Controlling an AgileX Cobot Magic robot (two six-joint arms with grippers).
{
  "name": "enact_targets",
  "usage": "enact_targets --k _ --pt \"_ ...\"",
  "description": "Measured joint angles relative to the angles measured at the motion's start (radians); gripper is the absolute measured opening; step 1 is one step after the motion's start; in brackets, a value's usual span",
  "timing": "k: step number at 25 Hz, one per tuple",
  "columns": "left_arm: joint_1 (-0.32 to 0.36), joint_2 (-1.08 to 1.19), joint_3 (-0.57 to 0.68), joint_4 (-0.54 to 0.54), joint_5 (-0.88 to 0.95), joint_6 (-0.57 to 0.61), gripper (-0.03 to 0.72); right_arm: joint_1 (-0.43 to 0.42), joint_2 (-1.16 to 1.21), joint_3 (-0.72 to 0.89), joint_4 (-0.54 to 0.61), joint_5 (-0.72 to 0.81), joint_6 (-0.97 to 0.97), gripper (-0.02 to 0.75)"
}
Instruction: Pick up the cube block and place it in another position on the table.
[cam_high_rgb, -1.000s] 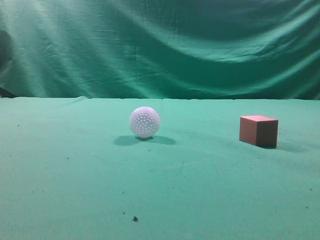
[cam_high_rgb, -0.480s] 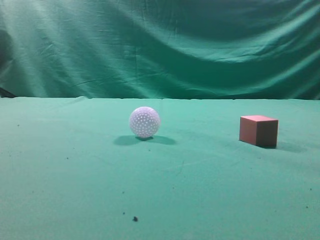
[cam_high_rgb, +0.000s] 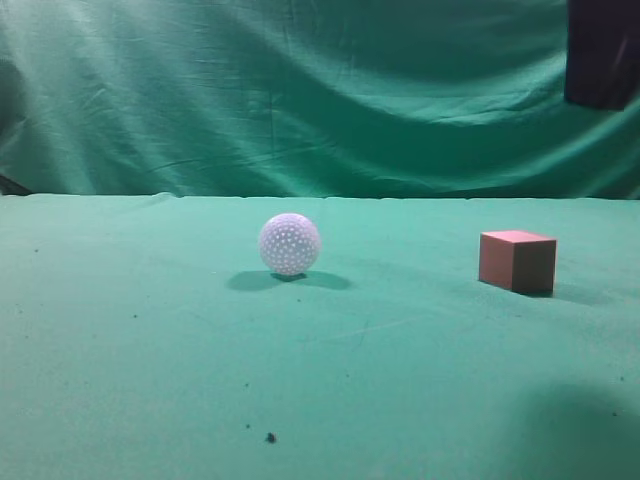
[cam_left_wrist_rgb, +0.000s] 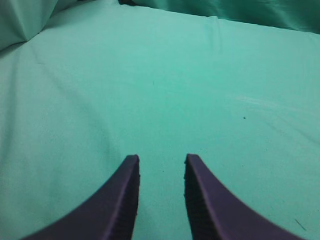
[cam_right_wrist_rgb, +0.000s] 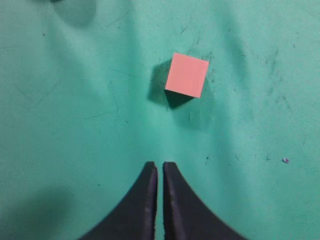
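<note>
The cube block (cam_right_wrist_rgb: 186, 75) sits alone on the green worktop (cam_right_wrist_rgb: 60, 130), ahead of the right claw (cam_right_wrist_rgb: 160, 170) and a bit to its right, so the claw, now nearly pressed together, should spread wide, line up above it, then go down.

Exterior view: the ball (cam_high_rgb: 290, 244) rests on the tabletop (cam_high_rgb: 150, 350) near centre; the cube block (cam_high_rgb: 517, 261) sits on the tabletop well apart to its right. The backdrop curtain (cam_high_rgb: 300, 90) hangs behind both. Right wrist view: the cube block (cam_right_wrist_rgb: 186, 75) lies ahead of the right hand (cam_right_wrist_rgb: 159, 172), apart from it.
</note>
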Motion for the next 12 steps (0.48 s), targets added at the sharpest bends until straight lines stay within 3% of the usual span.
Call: enact_targets --k 6,7,8,12 --pt "0.0 0.0 0.0 0.0 0.0 0.0 0.262 0.0 0.151 -0.072 -0.026 -0.021 0.065 0.52" --pt "0.0 0.0 0.0 0.0 0.0 0.0 0.262 0.0 0.173 -0.077 -0.042 -0.028 0.096 0.563" --pt "0.0 0.0 0.0 0.0 0.0 0.0 0.262 0.0 0.194 -0.082 -0.064 -0.037 0.13 0.593" --pt "0.0 0.0 0.0 0.0 0.0 0.0 0.262 0.0 0.263 -0.088 -0.14 -0.058 0.241 0.585"
